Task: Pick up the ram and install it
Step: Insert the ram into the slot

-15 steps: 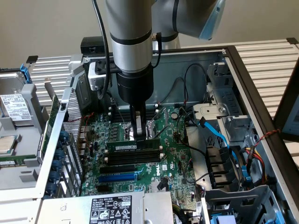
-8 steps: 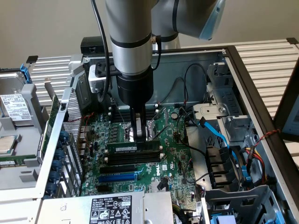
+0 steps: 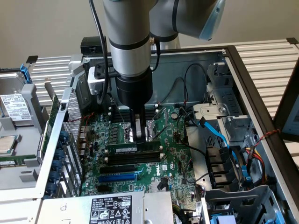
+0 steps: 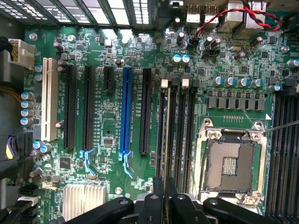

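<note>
Setting: an open computer case (image 3: 243,70) is sitting on a slatted counter (image 3: 273,53), with its green motherboard (image 3: 175,156) lying face up across the middle of the exterior view.
My hand (image 3: 138,136): I am reaching straight down at the frame's centre, pinching my fingers almost fully together on the top edge of the ram (image 3: 125,148).
Ram: it is standing on edge along a memory slot, just above the black slots (image 3: 128,161) and the blue slot (image 3: 117,178).
Seating: I cannot tell.

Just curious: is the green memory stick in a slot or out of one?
I can't say which: the ram is held on edge along a black slot beside the processor socket. Fully seated? Cannot tell.
</note>
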`<state>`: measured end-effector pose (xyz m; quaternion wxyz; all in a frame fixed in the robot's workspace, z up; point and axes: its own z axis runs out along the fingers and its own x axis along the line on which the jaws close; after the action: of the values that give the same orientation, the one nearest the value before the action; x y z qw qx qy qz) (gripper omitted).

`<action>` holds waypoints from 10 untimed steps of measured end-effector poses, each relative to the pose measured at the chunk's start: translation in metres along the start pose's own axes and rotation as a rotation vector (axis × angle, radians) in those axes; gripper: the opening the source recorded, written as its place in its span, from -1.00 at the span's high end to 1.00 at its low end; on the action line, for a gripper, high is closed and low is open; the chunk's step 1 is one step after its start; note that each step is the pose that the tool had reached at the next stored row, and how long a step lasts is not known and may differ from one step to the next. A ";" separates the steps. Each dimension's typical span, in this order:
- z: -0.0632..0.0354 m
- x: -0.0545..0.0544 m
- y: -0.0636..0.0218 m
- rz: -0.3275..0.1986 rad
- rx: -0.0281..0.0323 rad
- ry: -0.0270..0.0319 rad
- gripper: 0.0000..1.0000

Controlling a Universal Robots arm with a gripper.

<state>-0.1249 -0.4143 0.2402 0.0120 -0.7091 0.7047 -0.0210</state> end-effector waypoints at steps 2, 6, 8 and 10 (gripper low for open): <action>0.0009 0.000 0.0002 0.000 0.0021 0.0002 0.73; 0.0033 0.000 0.0011 0.000 0.0042 0.0007 0.73; 0.0036 0.000 0.0017 0.000 0.0041 0.0013 0.73; 0.0044 0.000 0.0016 0.000 0.0046 0.0012 0.73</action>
<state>-0.1264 -0.4142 0.2357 0.0132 -0.7090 0.7047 -0.0231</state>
